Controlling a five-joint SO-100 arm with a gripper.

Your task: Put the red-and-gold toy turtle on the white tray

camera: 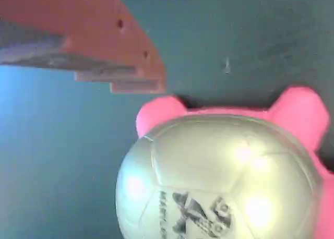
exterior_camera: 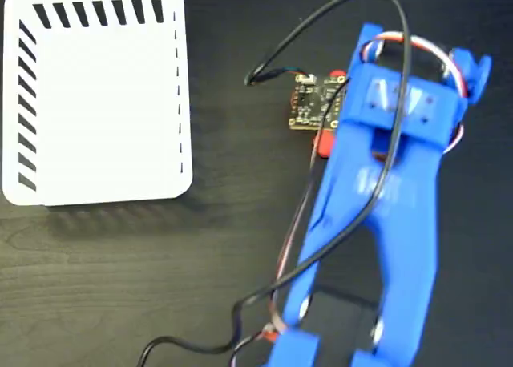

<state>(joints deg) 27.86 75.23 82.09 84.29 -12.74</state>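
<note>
In the fixed view you look straight down on a dark wood-grain table (exterior_camera: 120,279). The white tray (exterior_camera: 96,94) lies flat at the upper left, with black slanted slots along its top and left edges and thin slits down its right edge. Your blue arm (exterior_camera: 385,215) reaches up from the bottom right, well apart from the tray, with a black cable (exterior_camera: 353,215) looping over it and a small circuit board (exterior_camera: 313,102) showing at its left side. Just under that board a sliver of red (exterior_camera: 325,143) peeks out from beneath the arm, most likely part of the red-and-gold toy turtle; the rest of it and the gripper are hidden by the arm here. In the wrist view the turtle (camera: 219,176) fills the lower right, its shiny domed shell bearing a black printed logo and its legs showing pink in this camera. One finger (camera: 104,46) juts in from the upper left, above the toy and not touching it. You see only that one finger, so you cannot tell how wide the jaws stand.
</note>
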